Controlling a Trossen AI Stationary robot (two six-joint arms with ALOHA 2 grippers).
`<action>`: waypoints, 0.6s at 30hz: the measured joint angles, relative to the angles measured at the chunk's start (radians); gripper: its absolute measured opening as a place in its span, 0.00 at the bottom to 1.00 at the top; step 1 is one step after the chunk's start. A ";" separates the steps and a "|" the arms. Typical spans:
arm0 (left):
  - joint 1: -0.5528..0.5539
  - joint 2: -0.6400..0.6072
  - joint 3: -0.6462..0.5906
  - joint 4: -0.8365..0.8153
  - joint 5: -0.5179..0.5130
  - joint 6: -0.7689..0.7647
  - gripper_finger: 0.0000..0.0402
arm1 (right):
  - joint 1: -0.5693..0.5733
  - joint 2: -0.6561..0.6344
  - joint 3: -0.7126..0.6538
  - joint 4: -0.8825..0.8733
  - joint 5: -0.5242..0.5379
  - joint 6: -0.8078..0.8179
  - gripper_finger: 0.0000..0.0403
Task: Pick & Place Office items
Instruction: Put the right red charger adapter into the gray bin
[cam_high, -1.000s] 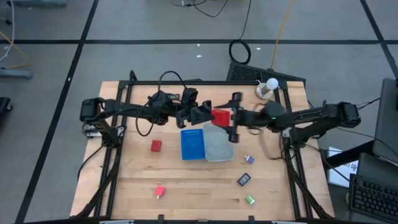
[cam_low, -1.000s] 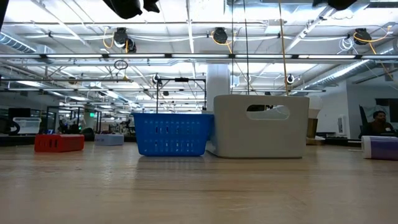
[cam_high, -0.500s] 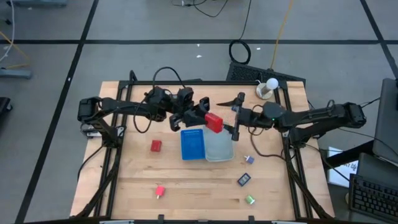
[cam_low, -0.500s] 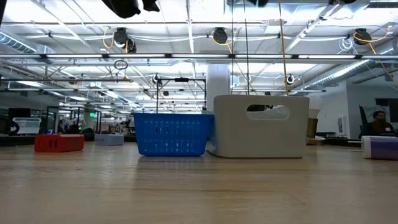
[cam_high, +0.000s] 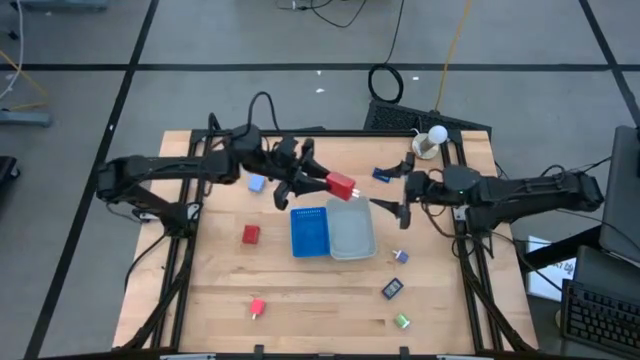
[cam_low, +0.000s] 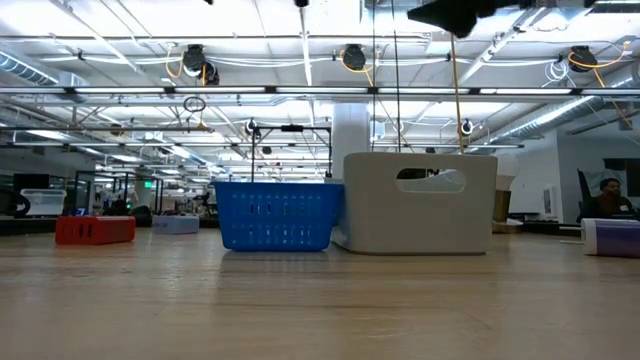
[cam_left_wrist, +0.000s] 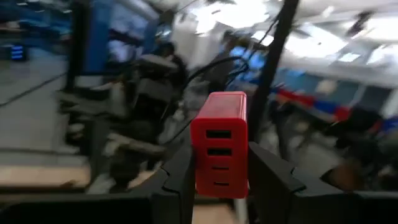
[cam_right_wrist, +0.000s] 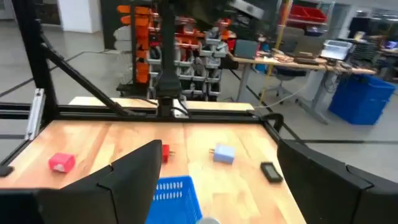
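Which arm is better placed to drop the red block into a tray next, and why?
The left: its gripper is shut on the red block, just beyond the trays' far edge. The right gripper is open and empty beside the clear tray.

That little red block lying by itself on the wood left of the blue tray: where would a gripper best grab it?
Probably from straight above, closing on two opposite flat sides of the red block. It lies flat on the table with open space all round, so nothing blocks the fingers. The blue tray stands well apart.
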 joint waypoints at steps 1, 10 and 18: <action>-0.004 -0.020 0.000 -0.047 -0.016 0.040 0.29 | 0.000 -0.023 -0.018 -0.002 0.017 0.007 0.77; -0.051 -0.147 -0.120 -0.237 -0.214 0.229 0.29 | 0.000 -0.213 -0.186 -0.018 0.066 0.049 0.77; -0.080 -0.300 -0.389 -0.062 -0.364 0.217 0.29 | 0.000 -0.311 -0.272 -0.026 0.066 0.057 0.77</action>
